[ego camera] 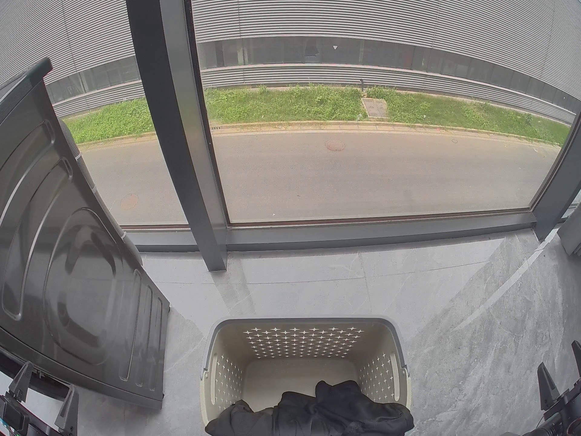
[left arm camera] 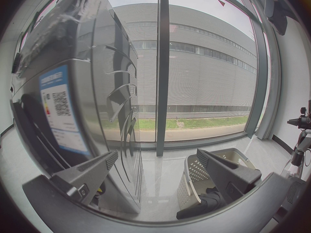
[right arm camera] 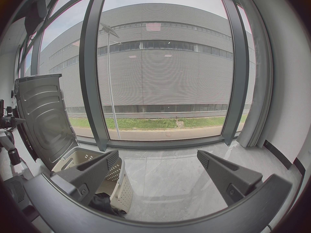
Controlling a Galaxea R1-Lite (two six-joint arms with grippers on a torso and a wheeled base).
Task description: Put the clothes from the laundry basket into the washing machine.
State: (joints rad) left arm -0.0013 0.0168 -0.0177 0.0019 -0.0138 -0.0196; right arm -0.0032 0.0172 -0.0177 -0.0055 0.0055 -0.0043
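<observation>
Left claw (ego camera: pixel 43 393) at 7 o'clock and right claw (ego camera: pixel 563 367) at 4 o'clock both stand spread wide, holding nothing. Dark clothes (ego camera: pixel 321 412) lie heaped in the basket (ego camera: pixel 302 322) at 6 o'clock; washing machine (ego camera: pixel 72 274) at 9 o'clock, just beside it. Judgement: bring one claw straight down on the heap's crest, pinch a thick fold, lift clear of the rim before swinging toward the machine.

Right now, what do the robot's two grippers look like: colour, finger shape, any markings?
Both match. The left gripper and right gripper each have two dark grey, wedge-shaped fingers tapering to tips with finely gridded pads, a round fastener near each base, on a curved grey bar. The fingers are plain, without markings.
</observation>
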